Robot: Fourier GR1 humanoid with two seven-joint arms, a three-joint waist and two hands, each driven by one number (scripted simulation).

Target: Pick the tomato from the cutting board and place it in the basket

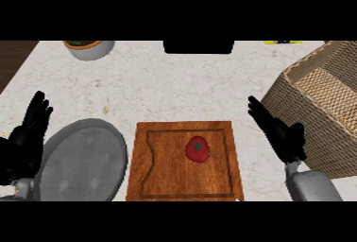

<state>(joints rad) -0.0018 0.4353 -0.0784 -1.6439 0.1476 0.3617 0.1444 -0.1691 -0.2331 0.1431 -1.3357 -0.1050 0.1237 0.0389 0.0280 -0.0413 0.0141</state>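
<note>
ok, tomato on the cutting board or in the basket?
On the cutting board: the tomato lies inside its groove, and the basket stands apart to the right.

Red tomato with green stem, reddish-brown wood-grain cutting board, tan woven basket, grey plate, white marble-veined counter, black hands, white pot

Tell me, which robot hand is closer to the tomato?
Right. The right hand is just right of the tomato; the left hand is farther left, past the grey plate.
</note>
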